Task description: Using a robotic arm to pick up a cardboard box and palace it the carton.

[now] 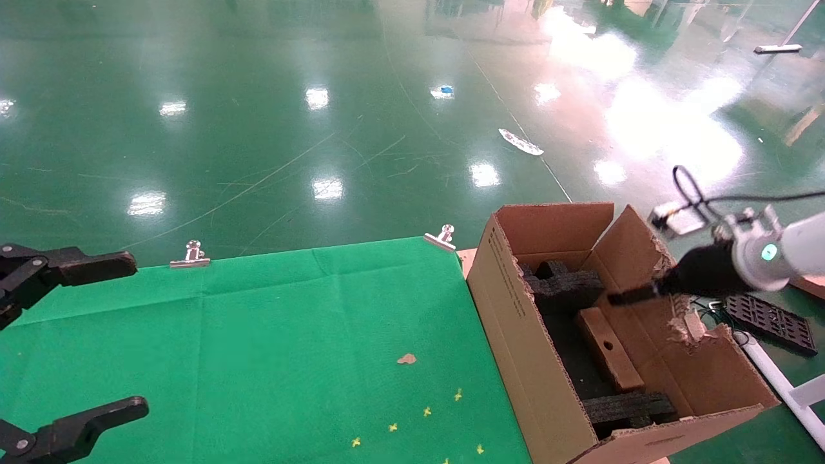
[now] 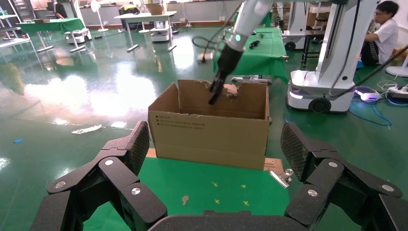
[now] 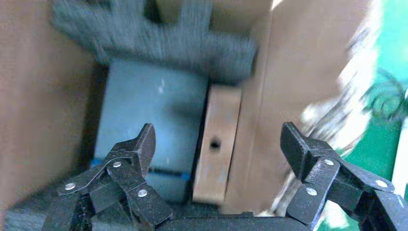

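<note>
Lying inside the carton (image 1: 515,322), the cardboard box (image 1: 609,348) sat below the right pincer (image 3: 217,139), spread wide and empty; the left pincer (image 2: 215,147), also agape, hung over the bench (image 1: 258,335).

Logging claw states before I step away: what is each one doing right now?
Left claw: open, empty, parked over the green table.
Right claw: open, empty, above the cardboard box lying inside the carton.

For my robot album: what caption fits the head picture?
Open right gripper above the cardboard box lying inside the carton.
</note>
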You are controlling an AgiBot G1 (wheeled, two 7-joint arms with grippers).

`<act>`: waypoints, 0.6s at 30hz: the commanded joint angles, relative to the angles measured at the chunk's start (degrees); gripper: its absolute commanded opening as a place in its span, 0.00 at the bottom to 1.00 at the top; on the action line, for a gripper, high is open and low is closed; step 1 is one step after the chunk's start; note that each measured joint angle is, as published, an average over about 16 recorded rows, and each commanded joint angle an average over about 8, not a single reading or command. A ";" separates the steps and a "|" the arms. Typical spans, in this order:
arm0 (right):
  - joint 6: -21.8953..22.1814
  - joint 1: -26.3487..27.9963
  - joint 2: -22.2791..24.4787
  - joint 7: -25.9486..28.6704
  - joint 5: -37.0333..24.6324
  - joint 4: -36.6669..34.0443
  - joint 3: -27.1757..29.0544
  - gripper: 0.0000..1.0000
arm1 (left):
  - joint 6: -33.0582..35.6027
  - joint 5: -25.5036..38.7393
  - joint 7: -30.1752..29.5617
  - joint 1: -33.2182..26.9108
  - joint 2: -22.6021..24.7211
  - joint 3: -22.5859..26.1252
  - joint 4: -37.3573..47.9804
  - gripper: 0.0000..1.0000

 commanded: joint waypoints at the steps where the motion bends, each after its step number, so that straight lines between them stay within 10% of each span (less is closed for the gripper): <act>1: -0.56 1.83 0.36 -0.63 0.17 0.21 0.17 1.00 | 0.00 0.00 0.00 0.00 0.00 0.01 0.00 1.00; 18: -3.55 12.95 9.71 -19.55 9.28 13.35 7.80 1.00 | -0.03 -0.05 0.03 0.00 -0.02 0.05 0.01 1.00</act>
